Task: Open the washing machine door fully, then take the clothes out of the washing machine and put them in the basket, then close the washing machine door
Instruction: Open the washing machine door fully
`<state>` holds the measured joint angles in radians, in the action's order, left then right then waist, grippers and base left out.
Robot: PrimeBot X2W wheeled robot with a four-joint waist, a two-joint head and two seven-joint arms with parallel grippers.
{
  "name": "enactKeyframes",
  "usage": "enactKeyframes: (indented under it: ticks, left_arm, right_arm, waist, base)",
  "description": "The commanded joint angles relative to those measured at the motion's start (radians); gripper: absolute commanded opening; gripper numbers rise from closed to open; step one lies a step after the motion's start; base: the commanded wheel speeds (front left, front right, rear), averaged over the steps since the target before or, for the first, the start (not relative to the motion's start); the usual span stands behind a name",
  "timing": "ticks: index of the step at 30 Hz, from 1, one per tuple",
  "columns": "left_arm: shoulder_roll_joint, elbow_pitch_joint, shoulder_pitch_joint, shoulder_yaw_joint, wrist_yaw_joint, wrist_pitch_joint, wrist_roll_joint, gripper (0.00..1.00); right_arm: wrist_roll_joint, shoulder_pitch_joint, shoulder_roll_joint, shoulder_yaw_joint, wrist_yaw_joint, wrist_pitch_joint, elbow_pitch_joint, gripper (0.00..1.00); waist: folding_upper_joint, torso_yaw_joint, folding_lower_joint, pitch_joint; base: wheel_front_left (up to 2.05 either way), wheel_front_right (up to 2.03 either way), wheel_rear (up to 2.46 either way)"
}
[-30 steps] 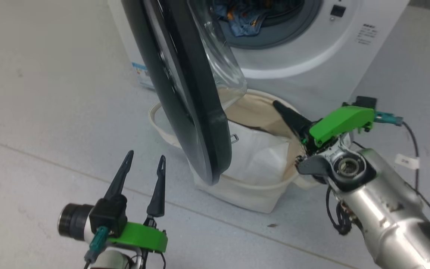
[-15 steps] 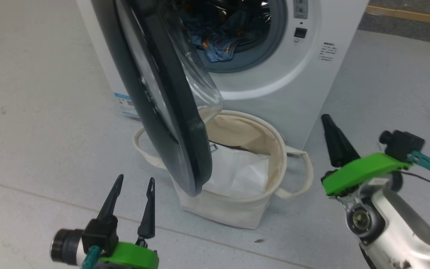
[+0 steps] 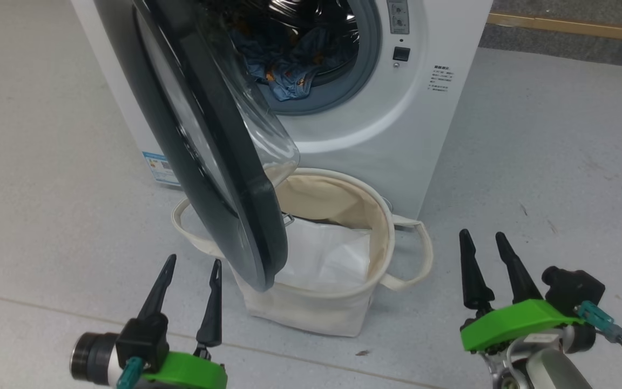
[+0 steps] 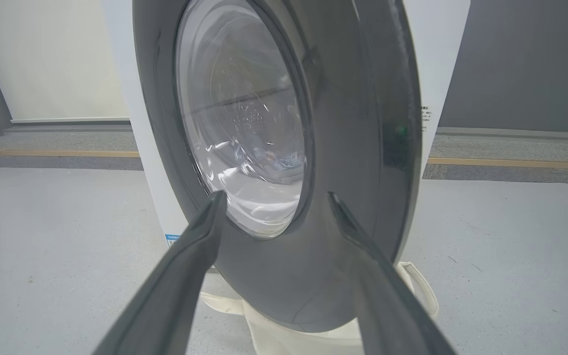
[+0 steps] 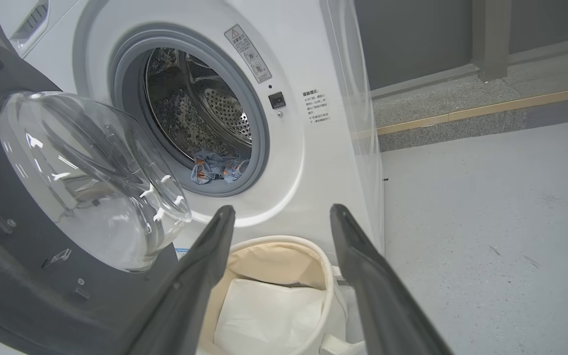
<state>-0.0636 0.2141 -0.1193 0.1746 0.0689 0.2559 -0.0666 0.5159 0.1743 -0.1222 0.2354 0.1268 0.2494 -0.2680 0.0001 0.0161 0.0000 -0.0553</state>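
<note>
You have one washing machine (image 3: 397,135), white and smooth, with a grey rubber gasket and a perforated steel drum. Its one washing machine door (image 3: 208,162), a glossy black ring around a bulging clear glass bowl, stands partly open, its lower edge hanging over the left side of the basket (image 3: 311,313). That single basket is round, soft cream canvas with two looped handles, and it sits on the speckled grey floor (image 3: 532,162) just in front of the machine. One plain white folded sheet (image 3: 327,259) lies inside it.

The clothes (image 3: 289,75) are one crumpled blue bundle with orange marks, lying in the drum at the lower gasket. You cannot tell how many garments it holds.

The jaws of your left gripper (image 3: 193,261) stand wide and empty, facing the door's black ring, near but apart. The jaws of your right gripper (image 3: 482,235) also stand wide and empty. They are beside the basket's right handle and well apart from the clothes.
</note>
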Motion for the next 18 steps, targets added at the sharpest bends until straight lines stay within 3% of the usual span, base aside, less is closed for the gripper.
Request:
enactKeyframes:
  ticks: [1, 8, 18]
  left_arm:
    - [-0.012, -0.034, -0.012, -0.039, -0.004, 0.006, 0.011, 1.00]
    - [-0.007, -0.034, -0.006, -0.038, -0.006, 0.006, 0.011, 1.00]
    - [-0.003, -0.029, 0.004, -0.033, -0.010, 0.006, 0.013, 1.00]
  right_arm:
    - [-0.023, 0.010, 0.010, 0.003, 0.004, 0.012, 0.041, 1.00]
    - [-0.110, -0.024, 0.047, -0.022, 0.004, 0.012, 0.034, 1.00]
    - [-0.141, -0.028, 0.061, -0.023, 0.004, 0.012, 0.017, 1.00]
  waist:
    - [-0.0001, -0.002, 0.0001, 0.001]
    - [-0.0001, -0.001, 0.0001, 0.006]
    - [-0.0001, 0.012, 0.0001, 0.020]
  base:
    - [0.00, 0.00, 0.00]
    - [0.00, 0.00, 0.00]
    - [0.00, 0.00, 0.00]
